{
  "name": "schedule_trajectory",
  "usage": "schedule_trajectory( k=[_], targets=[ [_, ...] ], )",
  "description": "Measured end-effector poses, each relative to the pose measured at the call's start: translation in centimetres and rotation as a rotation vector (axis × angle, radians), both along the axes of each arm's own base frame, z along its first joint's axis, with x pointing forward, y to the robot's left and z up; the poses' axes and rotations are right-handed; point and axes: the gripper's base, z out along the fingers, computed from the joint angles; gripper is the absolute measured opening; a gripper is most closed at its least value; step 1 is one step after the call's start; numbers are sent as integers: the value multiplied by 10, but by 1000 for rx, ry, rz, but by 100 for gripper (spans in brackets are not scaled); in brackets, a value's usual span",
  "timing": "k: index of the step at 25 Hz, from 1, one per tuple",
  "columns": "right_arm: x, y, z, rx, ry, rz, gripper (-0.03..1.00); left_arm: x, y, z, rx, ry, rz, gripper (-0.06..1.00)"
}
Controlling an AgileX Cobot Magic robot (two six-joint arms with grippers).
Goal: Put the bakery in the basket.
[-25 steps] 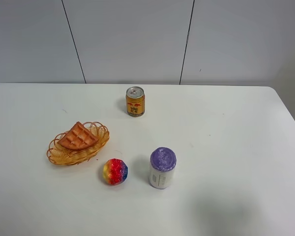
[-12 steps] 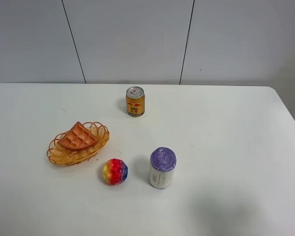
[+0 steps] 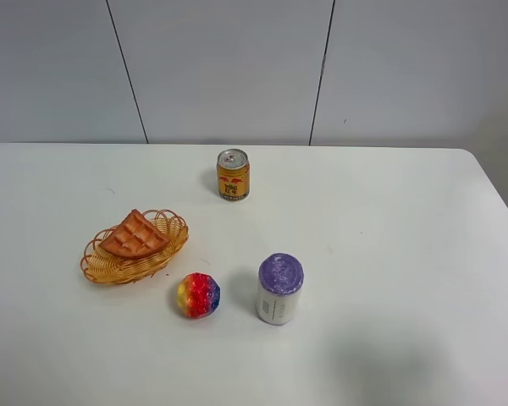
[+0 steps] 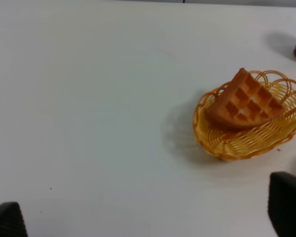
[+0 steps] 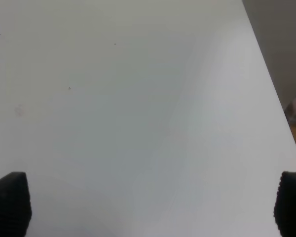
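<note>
The orange-brown waffle wedge (image 3: 135,236) lies inside the golden wicker basket (image 3: 100,266) on the left of the white table. In the left wrist view the waffle (image 4: 244,101) rests tilted in the basket (image 4: 237,143). My left gripper (image 4: 148,219) is open and empty, its two black fingertips (image 4: 286,207) wide apart, and it is back from the basket. My right gripper (image 5: 148,202) is open and empty over bare table near the right edge. Neither gripper shows in the exterior view.
A rainbow-coloured ball (image 3: 198,294) lies just in front of and to the right of the basket. A white can with a purple lid (image 3: 279,289) stands to the right of the ball. A gold drink can (image 3: 233,174) stands further back. The table edge (image 5: 266,79) runs beside my right gripper.
</note>
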Motion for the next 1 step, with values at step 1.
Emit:
schedule_trajectory(
  k=[1],
  targets=[
    [0,0,0,0,0,0,99,0,0,0,0,0,0,99]
  ],
)
